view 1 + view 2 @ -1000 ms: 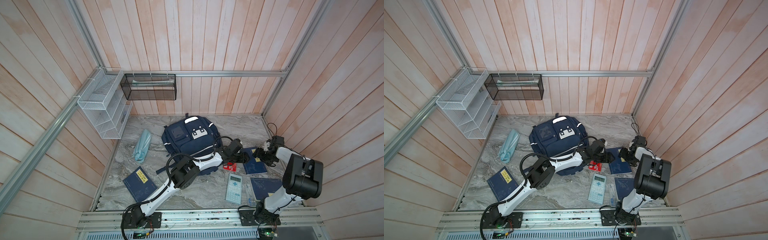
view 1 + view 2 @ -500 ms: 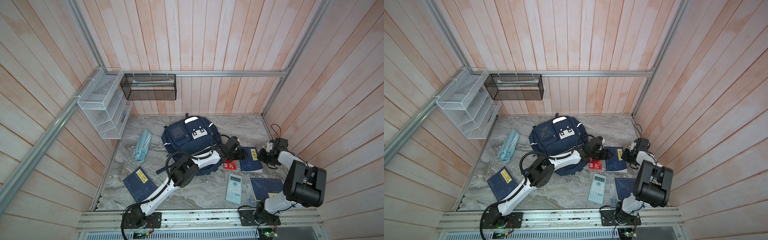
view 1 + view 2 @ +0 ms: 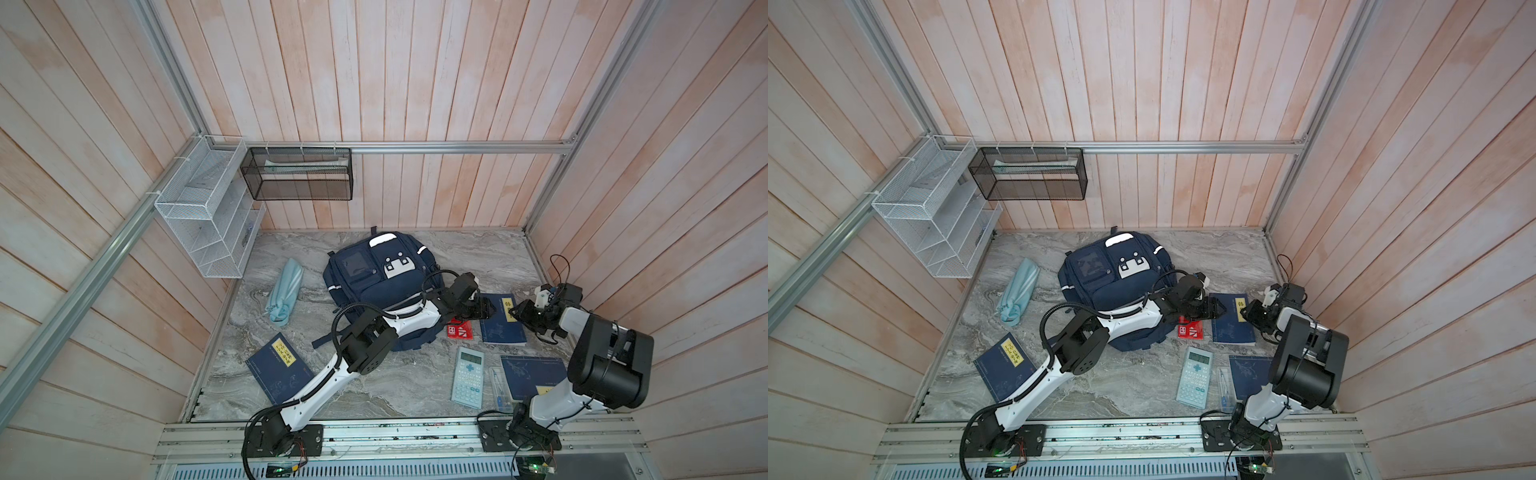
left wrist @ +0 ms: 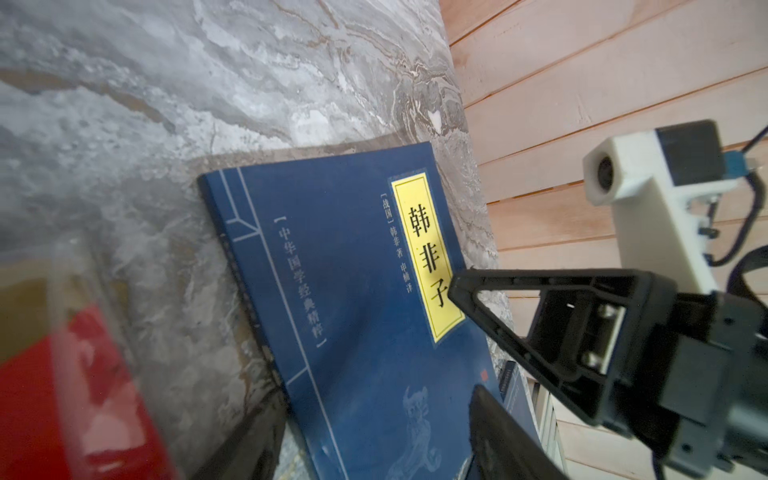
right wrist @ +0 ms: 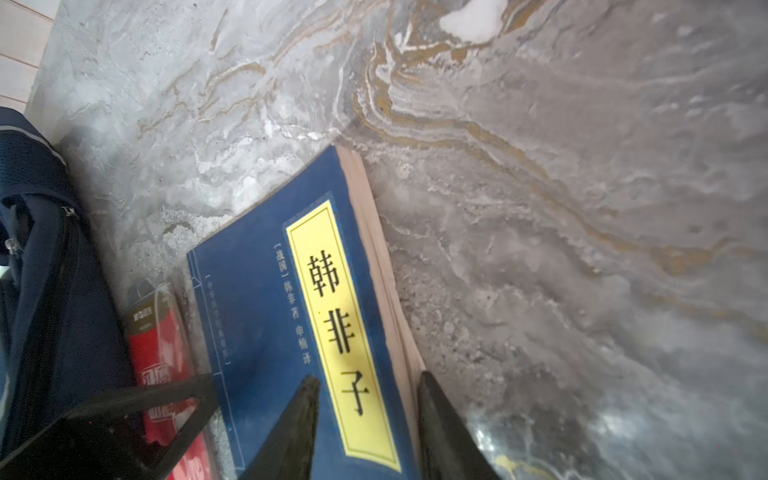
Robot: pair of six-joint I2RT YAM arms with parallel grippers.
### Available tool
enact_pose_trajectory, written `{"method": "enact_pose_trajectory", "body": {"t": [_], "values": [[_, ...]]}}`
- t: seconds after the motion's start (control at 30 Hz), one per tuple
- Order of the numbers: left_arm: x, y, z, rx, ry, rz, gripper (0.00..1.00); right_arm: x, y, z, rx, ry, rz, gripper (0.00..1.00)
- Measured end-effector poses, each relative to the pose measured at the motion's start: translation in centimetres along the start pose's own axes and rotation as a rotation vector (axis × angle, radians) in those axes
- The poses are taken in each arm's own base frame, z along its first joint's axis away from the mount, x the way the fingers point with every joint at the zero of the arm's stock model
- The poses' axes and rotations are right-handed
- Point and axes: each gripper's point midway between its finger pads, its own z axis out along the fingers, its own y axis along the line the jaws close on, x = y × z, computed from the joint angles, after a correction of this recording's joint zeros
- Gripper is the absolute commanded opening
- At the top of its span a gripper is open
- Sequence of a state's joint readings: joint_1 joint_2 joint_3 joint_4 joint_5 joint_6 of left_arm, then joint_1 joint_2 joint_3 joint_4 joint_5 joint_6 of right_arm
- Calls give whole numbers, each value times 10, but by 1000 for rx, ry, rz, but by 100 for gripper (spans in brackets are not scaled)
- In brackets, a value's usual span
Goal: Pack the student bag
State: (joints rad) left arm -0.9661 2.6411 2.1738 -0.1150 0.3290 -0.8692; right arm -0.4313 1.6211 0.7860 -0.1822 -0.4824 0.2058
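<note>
Near: calculator (image 3: pixel 468 376) on the desk (image 3: pixel 395 386) | Mid: our right tool (image 5: pixel 368 378), jaws apart, straddles the page edge of the blue book (image 3: pixel 500 328), clamping nothing; our left tool (image 3: pixel 486 309), jaws apart, hangs over its spine side | Far: student bag (image 3: pixel 374 282) lies left of both, long axis toward the back wall (image 3: pixel 415 187), left arm (image 3: pixel 407 324) nearer; red pack (image 3: pixel 459 331) between, we judge in the way.

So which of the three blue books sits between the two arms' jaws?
The blue book beside the red packet; the front-left book and front-right book lie elsewhere.

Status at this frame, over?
Left gripper open over blue book; right gripper open, straddling its page edge. Navy backpack under left arm. Red box between book and backpack.
</note>
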Motion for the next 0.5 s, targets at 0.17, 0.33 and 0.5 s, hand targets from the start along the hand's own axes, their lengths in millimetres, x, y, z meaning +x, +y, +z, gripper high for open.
{"method": "enact_pose_trajectory", "body": {"t": [0.17, 0.33, 0.5], "values": [[-4, 3, -2, -1, -3, -4, 71, -3, 3, -2, -14, -10, -2, 0], [-4, 2, -2, 9, 0, 5, 77, -11, 21, -21, -57, -53, -29, 0], [2, -9, -16, 16, 66, 51, 84, -23, 51, -58, -148, -135, -63, 0]]}}
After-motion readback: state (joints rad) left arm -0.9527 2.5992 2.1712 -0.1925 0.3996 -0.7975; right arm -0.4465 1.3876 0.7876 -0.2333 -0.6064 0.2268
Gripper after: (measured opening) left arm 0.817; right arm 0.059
